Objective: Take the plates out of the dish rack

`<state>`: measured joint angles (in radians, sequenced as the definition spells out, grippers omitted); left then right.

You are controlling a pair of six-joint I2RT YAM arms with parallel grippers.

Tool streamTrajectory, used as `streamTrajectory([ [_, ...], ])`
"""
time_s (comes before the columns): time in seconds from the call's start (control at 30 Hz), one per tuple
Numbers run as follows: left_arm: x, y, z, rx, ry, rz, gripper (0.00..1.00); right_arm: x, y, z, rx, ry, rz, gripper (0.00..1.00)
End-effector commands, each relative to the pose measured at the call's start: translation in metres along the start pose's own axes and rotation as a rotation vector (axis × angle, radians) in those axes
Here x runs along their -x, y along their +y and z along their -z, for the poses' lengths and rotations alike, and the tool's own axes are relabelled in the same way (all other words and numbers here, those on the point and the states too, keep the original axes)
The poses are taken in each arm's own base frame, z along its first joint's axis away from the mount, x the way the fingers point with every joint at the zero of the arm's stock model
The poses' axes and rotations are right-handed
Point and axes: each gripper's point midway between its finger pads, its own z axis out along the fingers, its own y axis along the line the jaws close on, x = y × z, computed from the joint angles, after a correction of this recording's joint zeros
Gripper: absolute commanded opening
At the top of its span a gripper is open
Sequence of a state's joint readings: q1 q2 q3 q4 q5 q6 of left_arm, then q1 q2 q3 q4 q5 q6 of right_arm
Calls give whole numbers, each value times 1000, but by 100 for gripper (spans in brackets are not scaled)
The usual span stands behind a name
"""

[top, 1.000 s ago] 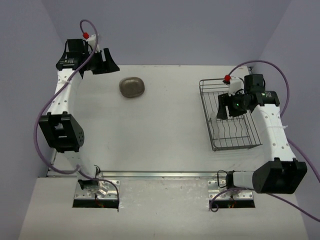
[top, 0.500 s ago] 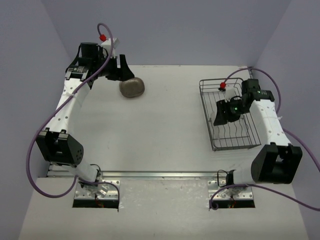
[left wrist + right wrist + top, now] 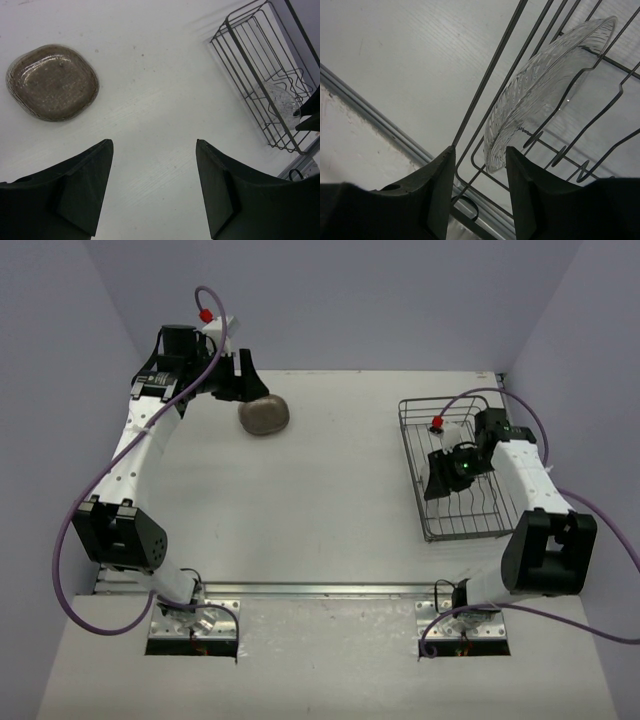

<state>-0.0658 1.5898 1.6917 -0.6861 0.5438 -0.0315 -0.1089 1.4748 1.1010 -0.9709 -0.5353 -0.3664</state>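
The dish rack (image 3: 412, 455) is a silver wire basket at the right of the table. A clear ribbed plate (image 3: 540, 85) leans among its tines and also shows in the left wrist view (image 3: 277, 100). My right gripper (image 3: 480, 150) reaches into the rack (image 3: 490, 75), open, its jaws straddling the clear plate's lower rim; the rim lies against the right finger, with a gap to the left one. From above, this gripper (image 3: 436, 485) sits over the rack's left side. A grey-brown plate (image 3: 264, 415) lies flat at the far left. My left gripper (image 3: 240, 380) hovers open just behind it.
In the left wrist view the grey-brown plate (image 3: 52, 82) lies ahead and left of the left gripper (image 3: 153, 142), and the rack (image 3: 240, 55) is at the far right. A metal rail (image 3: 320, 590) runs along the table's near edge. Purple walls close in the back and sides.
The right gripper has slid nearer within the rack and narrowed its jaws around the clear plate's rim. The left arm swung in beside the grey-brown plate, then held still.
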Motion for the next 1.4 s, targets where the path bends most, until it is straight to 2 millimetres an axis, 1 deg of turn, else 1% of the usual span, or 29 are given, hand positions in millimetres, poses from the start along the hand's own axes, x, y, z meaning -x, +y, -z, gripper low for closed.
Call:
streamTrajectory([
  [0.0,10,-3,1,-18,-32,-15,65,8,-4,-7,15,-42,39,45],
  [0.13,9,-3,0,-18,-30,-14,64,8,-2,-12,40,-51,43,43],
  [0.2,9,-3,0,-18,-30,-13,64,11,0,-12,56,-59,52,40],
  [0.27,10,-4,2,-17,-34,-15,64,13,2,-11,68,-70,58,32],
  [0.33,11,-3,2,-13,-37,-17,64,16,4,-9,77,-73,63,20],
  [0.47,13,-4,4,-13,-43,-24,64,19,10,-2,98,-74,54,6],
  [0.5,13,-4,3,-13,-43,-23,64,20,14,1,116,-72,44,1],
  [0.53,13,-4,3,-14,-42,-22,64,21,17,2,133,-69,34,0],
  [0.67,14,-5,4,-15,-45,-26,65,28,30,12,201,-84,16,0],
  [0.7,14,-5,4,-15,-45,-26,65,28,29,13,202,-84,17,0],
  [0.8,14,-4,6,-8,-46,-31,66,33,30,22,215,-88,21,0],
  [0.9,15,-4,6,-8,-48,-32,66,45,34,40,243,-111,42,0],
  [0.93,16,-4,6,-8,-49,-31,66,50,34,50,247,-114,44,0],
  [1.07,17,-6,6,-18,-50,-27,67,71,37,80,225,-162,149,0],
  [1.17,19,-8,6,-27,-52,-27,67,86,37,97,183,-199,218,0],
  [1.27,20,-7,7,-18,-53,-26,67,123,40,131,99,-280,293,0],
  [1.33,18,-6,7,-19,-48,-25,67,139,47,143,41,-303,371,0],
  [1.37,17,-7,7,-23,-48,-25,67,142,49,144,8,-298,412,0],
])
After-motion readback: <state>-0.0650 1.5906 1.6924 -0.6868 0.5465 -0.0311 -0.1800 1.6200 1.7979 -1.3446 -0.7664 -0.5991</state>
